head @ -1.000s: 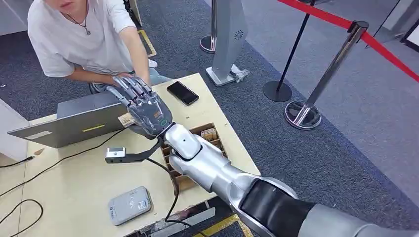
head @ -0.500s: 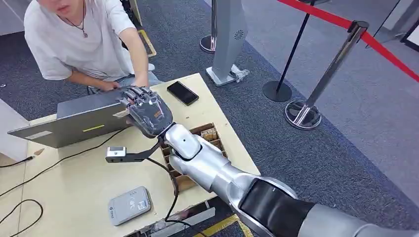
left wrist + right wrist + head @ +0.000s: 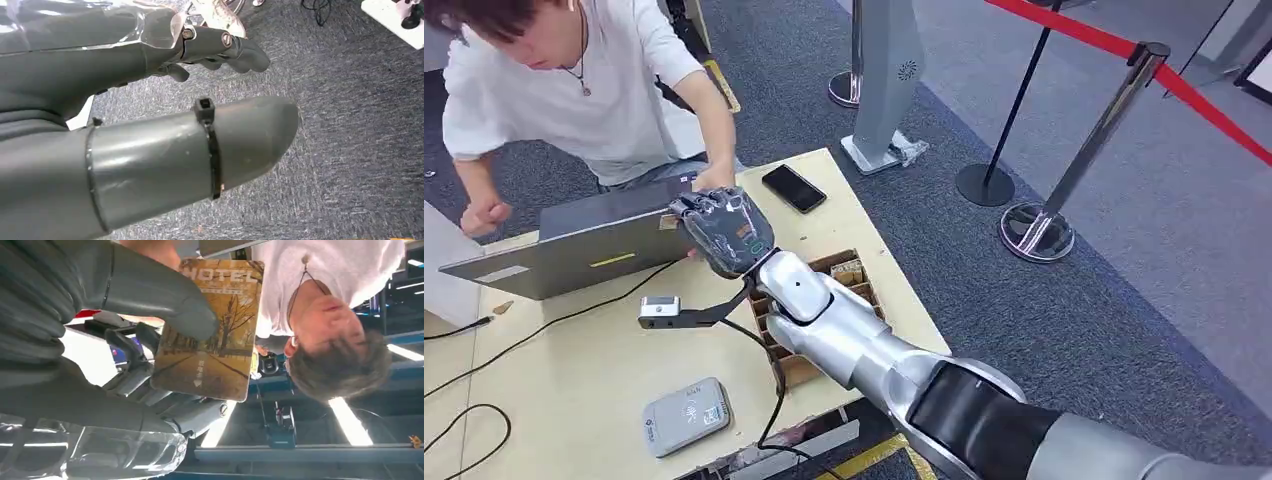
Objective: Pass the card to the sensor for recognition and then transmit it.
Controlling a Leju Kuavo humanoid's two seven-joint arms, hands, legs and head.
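My right hand (image 3: 724,228) reaches out over the far edge of the table (image 3: 574,370), above the lid of an open laptop (image 3: 574,250). In the right wrist view its thumb (image 3: 150,295) presses a brown hotel card (image 3: 215,335) against the fingers behind it, so the card is held. A person in a white shirt (image 3: 594,90) leans over the laptop, one hand (image 3: 714,180) just beyond my fingers. The grey card sensor (image 3: 686,415) lies flat near the table's front edge. My left hand (image 3: 150,55) hangs over grey carpet and holds nothing, its fingers apart from the thumb.
My right wrist camera, on a black bracket fixed to my arm, is held above the table between the laptop and the sensor, with cables trailing left. A black phone (image 3: 794,188) lies at the far right corner, beside a compartmented cardboard box (image 3: 849,272). A kiosk base (image 3: 884,150) and rope stanchions (image 3: 1036,232) stand on the carpet to the right.
My right hand's fingers were spread a second ago and have curled in around the card. The person has bent lower over the laptop and drawn one fist back to the left.
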